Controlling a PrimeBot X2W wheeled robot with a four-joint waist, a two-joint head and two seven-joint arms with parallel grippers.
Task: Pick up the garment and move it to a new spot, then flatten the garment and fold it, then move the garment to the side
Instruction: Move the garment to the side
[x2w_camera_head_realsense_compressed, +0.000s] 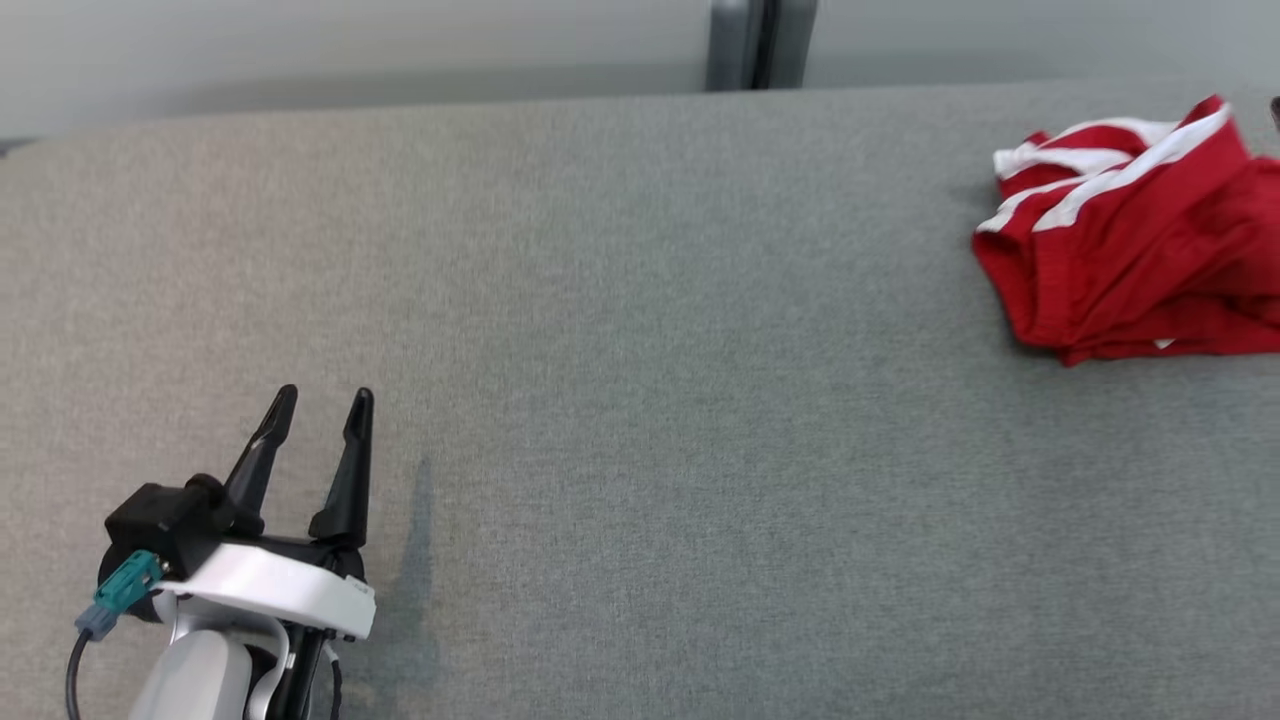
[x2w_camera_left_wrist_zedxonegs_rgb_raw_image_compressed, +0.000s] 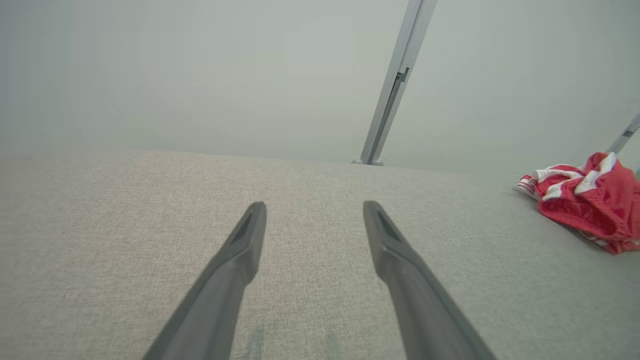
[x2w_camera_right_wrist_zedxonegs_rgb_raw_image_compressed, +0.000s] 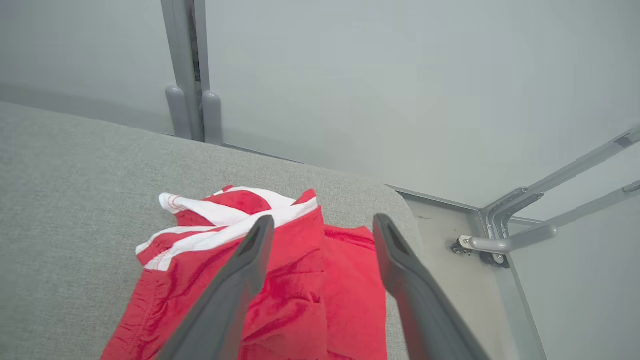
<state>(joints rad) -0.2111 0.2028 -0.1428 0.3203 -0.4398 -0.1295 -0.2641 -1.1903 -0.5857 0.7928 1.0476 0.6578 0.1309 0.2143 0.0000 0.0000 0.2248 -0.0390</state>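
Crumpled red garment (x2w_camera_head_realsense_compressed: 1130, 230), white-striped, on a woven grey tabletop (x2w_camera_head_realsense_compressed: 640, 400). Left gripper (x2w_camera_head_realsense_compressed: 326, 395) and right gripper (x2w_camera_right_wrist_zedxonegs_rgb_raw_image_compressed: 322, 220): tapered dark fingers spread wide, empty.

The head camera is looking forward and steeply down from above the near edge of the grey padded surface (x2w_camera_head_realsense_compressed: 640, 400), reaching as far as the upright post (x2w_camera_head_realsense_compressed: 730, 45) behind its far edge. The left wrist camera is riding low and close to the surface, sighting almost level along the left gripper (x2w_camera_left_wrist_zedxonegs_rgb_raw_image_compressed: 314, 205) toward the back wall. The right wrist camera is sitting higher, angling down along the right gripper (x2w_camera_right_wrist_zedxonegs_rgb_raw_image_compressed: 324, 219) from close above the red garment (x2w_camera_right_wrist_zedxonegs_rgb_raw_image_compressed: 300, 300) at the surface's rounded corner. All three views are sharing the garment, the post and the surface's far edge.
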